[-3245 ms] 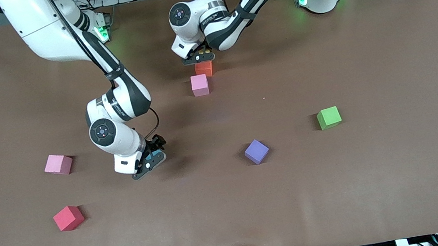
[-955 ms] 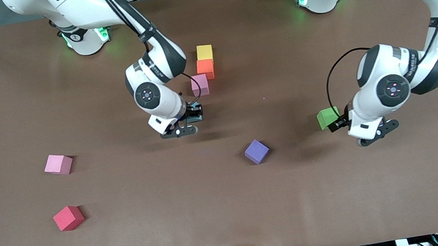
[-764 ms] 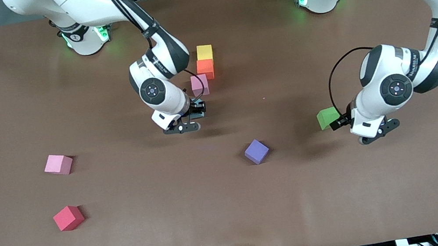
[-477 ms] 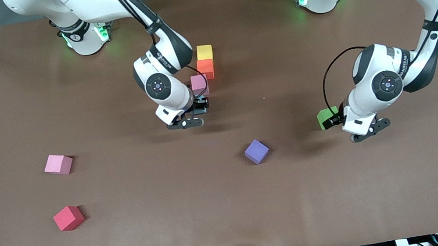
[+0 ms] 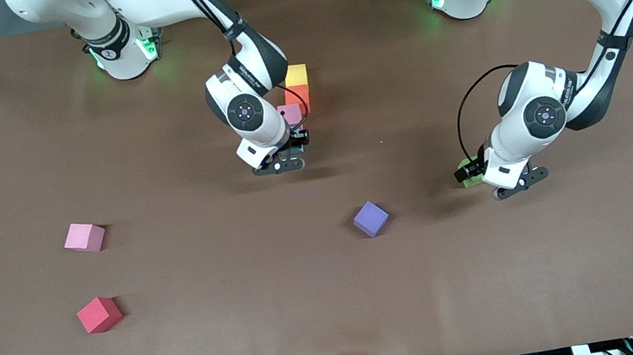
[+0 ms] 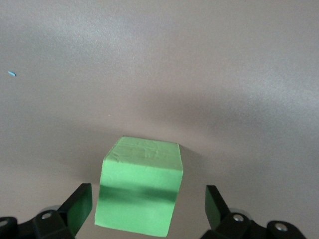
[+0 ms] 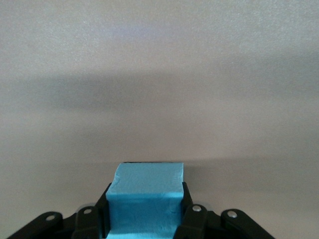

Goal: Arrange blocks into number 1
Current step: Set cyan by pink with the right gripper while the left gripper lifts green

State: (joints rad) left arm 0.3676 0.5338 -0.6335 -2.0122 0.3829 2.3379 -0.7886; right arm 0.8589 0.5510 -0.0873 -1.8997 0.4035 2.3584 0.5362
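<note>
A yellow block (image 5: 295,74), an orange block (image 5: 298,96) and a pink block (image 5: 291,113) lie in a row mid-table. My right gripper (image 5: 291,155) (image 7: 145,214) is shut on a light blue block (image 7: 145,199), over the table next to the pink block at the row's end. My left gripper (image 5: 487,178) (image 6: 147,209) stands open around the green block (image 6: 139,191) (image 5: 469,172), with a gap between each finger and the block. The purple block (image 5: 371,218), the red block (image 5: 99,314) and a second pink block (image 5: 84,237) lie loose.
The brown table top (image 5: 252,329) stretches wide toward the front camera. The purple block lies between the two grippers, nearer to the camera. The red and second pink blocks sit toward the right arm's end.
My right gripper has carried the light blue block closer to the row's pink block. My left gripper has slid over the green block, which now sits between its fingers.
</note>
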